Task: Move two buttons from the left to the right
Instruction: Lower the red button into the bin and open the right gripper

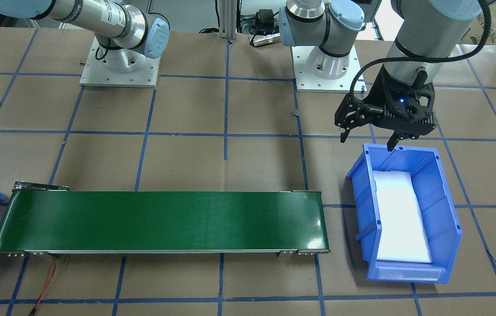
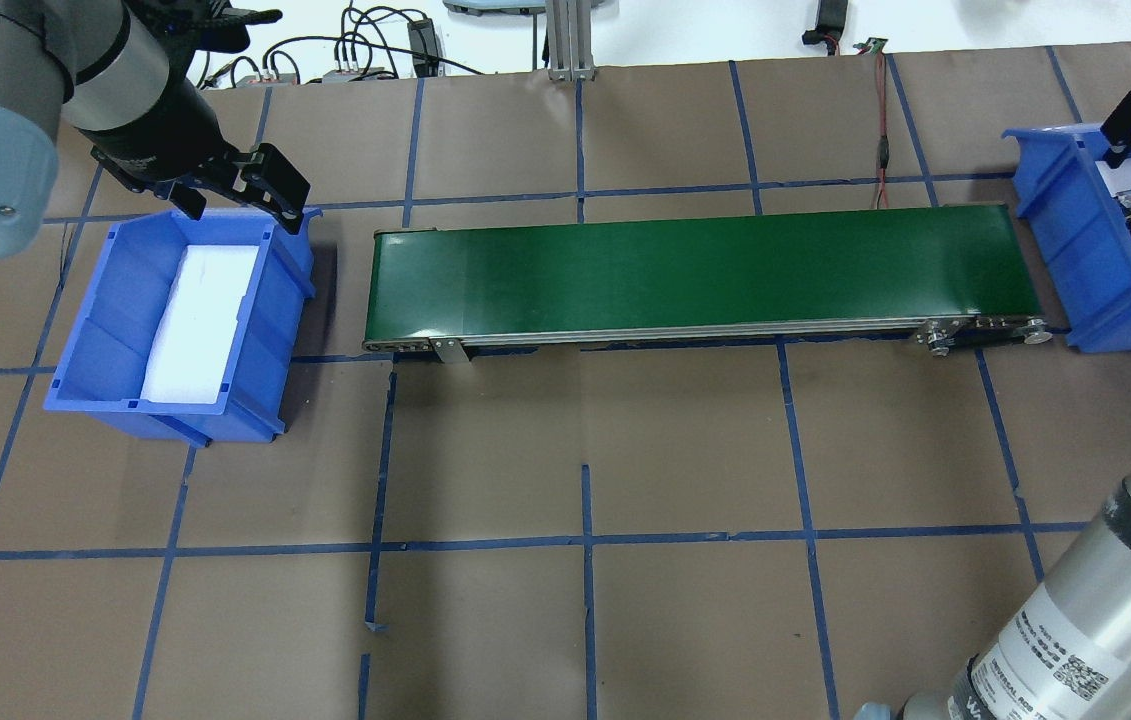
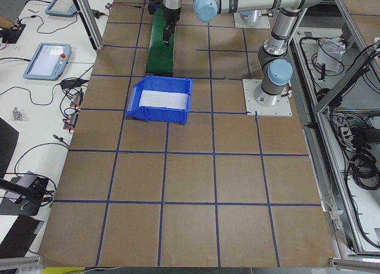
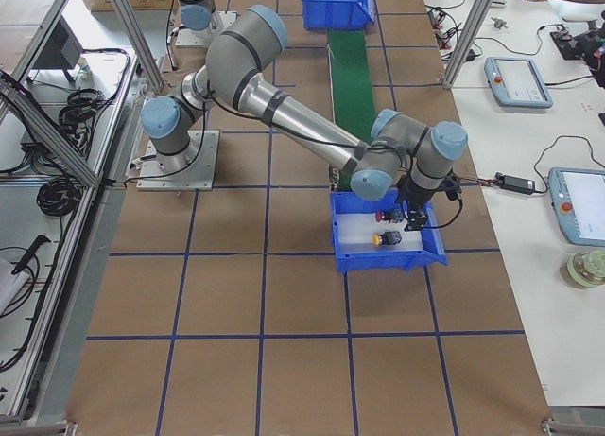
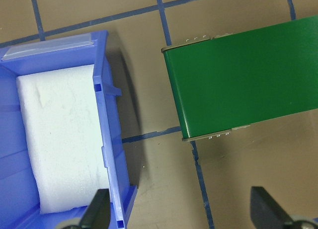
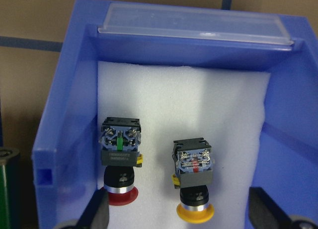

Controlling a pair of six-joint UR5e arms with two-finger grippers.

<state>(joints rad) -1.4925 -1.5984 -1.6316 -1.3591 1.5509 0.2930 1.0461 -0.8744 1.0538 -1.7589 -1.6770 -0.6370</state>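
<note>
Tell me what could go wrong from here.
1. The right gripper, open, hangs over the right bin, where the red button and the yellow button lie side by side below it. A descent or sideways move might knock one.
2. The left gripper, open, hangs high above the rim of the left bin, which holds only foam. A low sideways move might catch that rim and shift the bin.
</note>
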